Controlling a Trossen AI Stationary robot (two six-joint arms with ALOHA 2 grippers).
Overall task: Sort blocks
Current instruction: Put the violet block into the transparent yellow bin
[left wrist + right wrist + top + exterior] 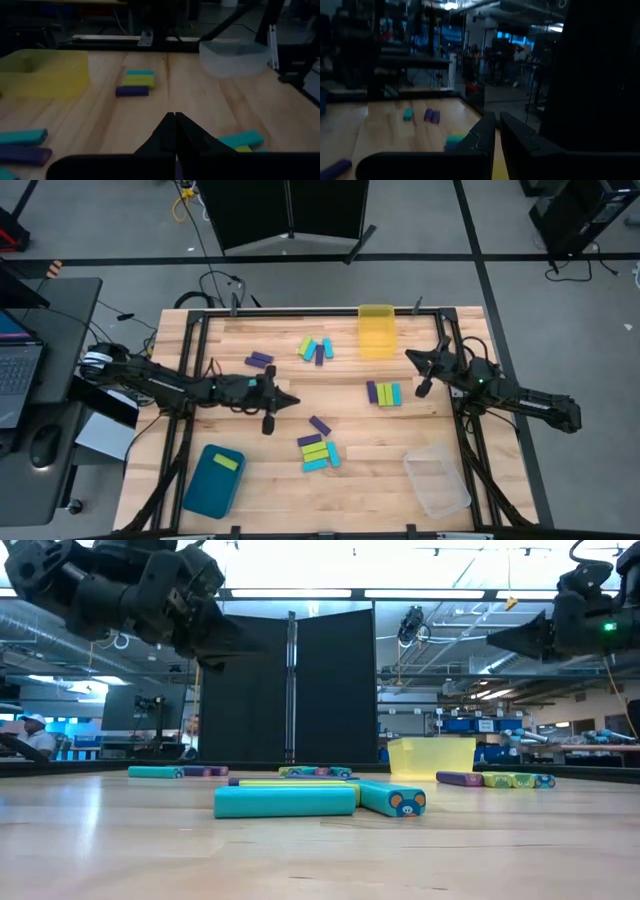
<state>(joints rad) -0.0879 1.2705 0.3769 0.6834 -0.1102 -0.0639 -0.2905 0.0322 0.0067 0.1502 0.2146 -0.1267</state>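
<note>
The left pincer [291, 401] hangs above the tabletop [250, 470] near its middle, fingers pressed together, holding nothing. The right pincer [410, 357] hovers high by the yellow bin [376, 330], its fingers apart by only a narrow slit and, as far as the right wrist view shows, empty. The blocks [318, 452] lie in clusters: one just beyond the left pincer, one [383, 393] below the right pincer, one [316, 349] beside the yellow bin, and a purple pair [260, 360] apart. One lime block [226, 463] sits in the teal bin [205, 490]; the clear bin [436, 484] looks empty. To pick cleanly, I would spread the fingers, drop straight over a single outer block, and avoid nudging its neighbours.
</note>
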